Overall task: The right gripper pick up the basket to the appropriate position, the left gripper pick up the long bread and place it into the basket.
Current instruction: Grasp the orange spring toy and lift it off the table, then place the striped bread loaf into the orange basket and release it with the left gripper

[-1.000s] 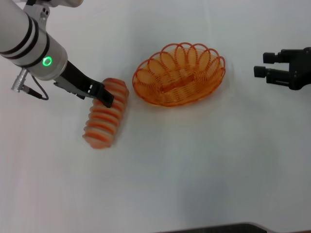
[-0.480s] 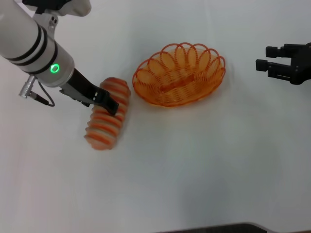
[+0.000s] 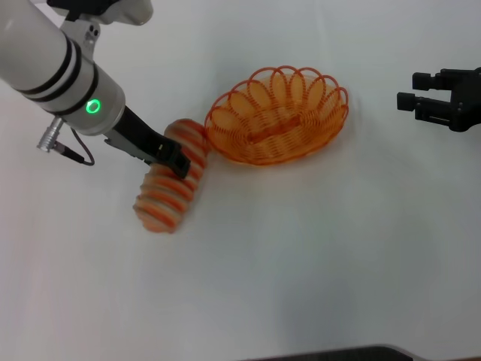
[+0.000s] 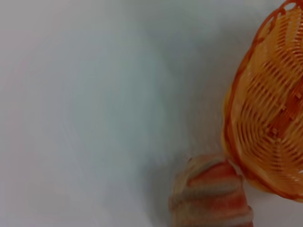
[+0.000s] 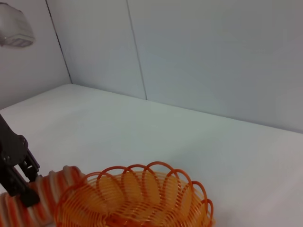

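The long bread (image 3: 171, 183), striped orange and cream, lies on the white table left of the basket (image 3: 278, 116), its far end touching the basket's rim. My left gripper (image 3: 171, 158) is closing across the loaf's middle; one black finger lies over the top and the other is hidden. The left wrist view shows the loaf's end (image 4: 212, 198) beside the basket (image 4: 270, 127). The right wrist view shows the basket (image 5: 137, 198), the bread (image 5: 45, 196) and the left gripper (image 5: 28, 182). My right gripper (image 3: 409, 90) is open and empty, well right of the basket.
The white table (image 3: 301, 256) spreads around both things. A grey panelled wall (image 5: 189, 52) stands behind the table. A dark edge shows at the table's near side (image 3: 361, 352).
My left arm has moved right, and the bread has shifted with it until it touches the basket's rim. The right gripper has barely moved.
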You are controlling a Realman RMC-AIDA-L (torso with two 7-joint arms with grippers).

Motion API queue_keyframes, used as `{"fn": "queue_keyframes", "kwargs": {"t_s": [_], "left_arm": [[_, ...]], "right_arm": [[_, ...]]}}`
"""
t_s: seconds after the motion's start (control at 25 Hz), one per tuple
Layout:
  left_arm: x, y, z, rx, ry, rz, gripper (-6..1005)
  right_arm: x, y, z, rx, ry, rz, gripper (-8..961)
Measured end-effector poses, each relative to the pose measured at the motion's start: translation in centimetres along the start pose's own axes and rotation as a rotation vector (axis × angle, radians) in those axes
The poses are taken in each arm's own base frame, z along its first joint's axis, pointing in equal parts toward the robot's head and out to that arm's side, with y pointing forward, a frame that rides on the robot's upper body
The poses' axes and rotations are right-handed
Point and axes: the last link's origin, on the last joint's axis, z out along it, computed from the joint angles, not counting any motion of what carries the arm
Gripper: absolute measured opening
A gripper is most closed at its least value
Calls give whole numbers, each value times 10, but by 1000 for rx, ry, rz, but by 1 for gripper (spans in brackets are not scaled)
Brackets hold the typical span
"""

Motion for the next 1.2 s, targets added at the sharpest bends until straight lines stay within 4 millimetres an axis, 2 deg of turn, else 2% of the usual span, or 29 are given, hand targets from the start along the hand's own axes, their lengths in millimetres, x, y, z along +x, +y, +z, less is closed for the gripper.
{"fn": "queue_keyframes", "kwargs": {"t_s": [0.2,0.36,0.48,0.68,0.72,0.76,1.0,1.2], "left_arm": [[1,-7,-11,16,18,6,486],[7,-24,-35,54,82,12,446],[17,-26,-50,70,148,70,424],[44,-6,-56,73,217,219,392],[61,20,-49,68,233,363,386],[61,20,-49,68,233,363,380],[83,68,-30,82,221,590,340],[86,79,-15,84,177,647,303]], "right_arm": [[1,0,-1,1,-2,3,522],[2,1,-2,1,-5,8,522],[2,1,-2,7,-13,15,522],[2,1,-2,13,-27,20,522],[2,1,-2,15,-30,22,522],[2,1,-2,15,-30,22,522],[1,2,-1,12,-33,23,523],[2,2,0,13,-34,26,523]]}}
